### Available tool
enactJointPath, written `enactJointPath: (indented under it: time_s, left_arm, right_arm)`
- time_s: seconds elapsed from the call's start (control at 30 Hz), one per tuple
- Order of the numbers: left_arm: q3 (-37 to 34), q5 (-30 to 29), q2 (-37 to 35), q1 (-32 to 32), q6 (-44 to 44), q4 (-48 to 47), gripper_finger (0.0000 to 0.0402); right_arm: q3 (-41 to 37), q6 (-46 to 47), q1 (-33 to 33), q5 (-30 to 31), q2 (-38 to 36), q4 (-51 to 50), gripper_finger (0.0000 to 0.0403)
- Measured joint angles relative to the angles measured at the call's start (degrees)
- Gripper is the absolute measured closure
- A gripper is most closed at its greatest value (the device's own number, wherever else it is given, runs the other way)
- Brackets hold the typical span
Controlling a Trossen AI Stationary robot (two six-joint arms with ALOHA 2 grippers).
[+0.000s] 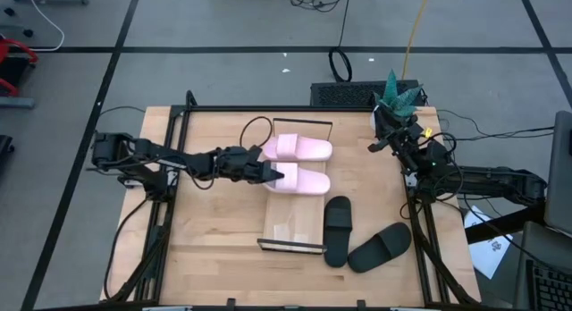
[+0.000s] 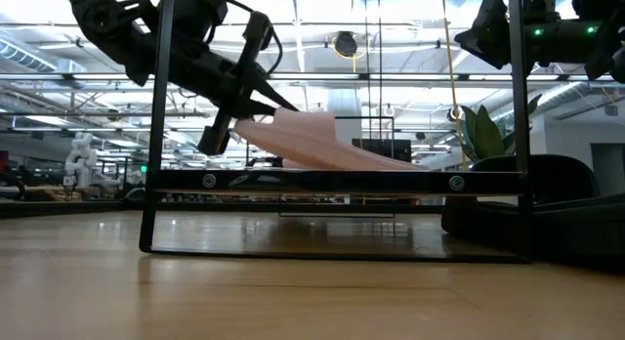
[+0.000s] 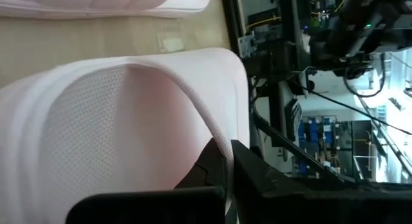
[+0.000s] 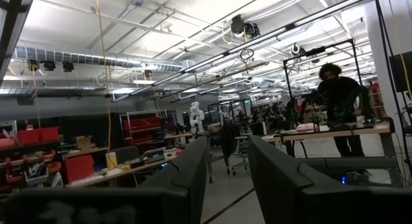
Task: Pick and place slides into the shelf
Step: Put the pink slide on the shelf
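On the table, the two black slides point(image 1: 365, 239) lie beside the shelf point(image 1: 293, 232). Farther back, the left end effector point(image 1: 271, 174) pinches a light, bendy pink slide point(image 1: 300, 180) by its strap above the shelf, beside its mate point(image 1: 302, 148). The right end effector point(image 1: 379, 125) waits raised, fingers spread, holding nothing.

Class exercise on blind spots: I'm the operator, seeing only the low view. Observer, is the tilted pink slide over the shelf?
Observer: Yes. From above, the held pink slide is over the shelf, beside the other pink slide.
Operator: Where are the black ones?
Observer: Both black slides lie on the table, right of the shelf.
Operator: And the right hand?
Observer: The right hand is open and empty.
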Motion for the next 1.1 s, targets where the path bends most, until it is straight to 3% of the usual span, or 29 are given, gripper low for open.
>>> enactJointPath:
  time_s: [0.43,1.1]
  left_arm:
    - [0.03,-1.87,6.43,0.92,1.52,5.87,0.0402]
    - [0.05,-16.90,9.11,1.27,-0.91,7.75,0.0401]
  right_arm:
    - [0.00,0.02,0.02,-0.02,0.08,-0.61,0.0296]
    - [0.00,2.49,0.02,-0.17,0.11,-1.14,0.0296]
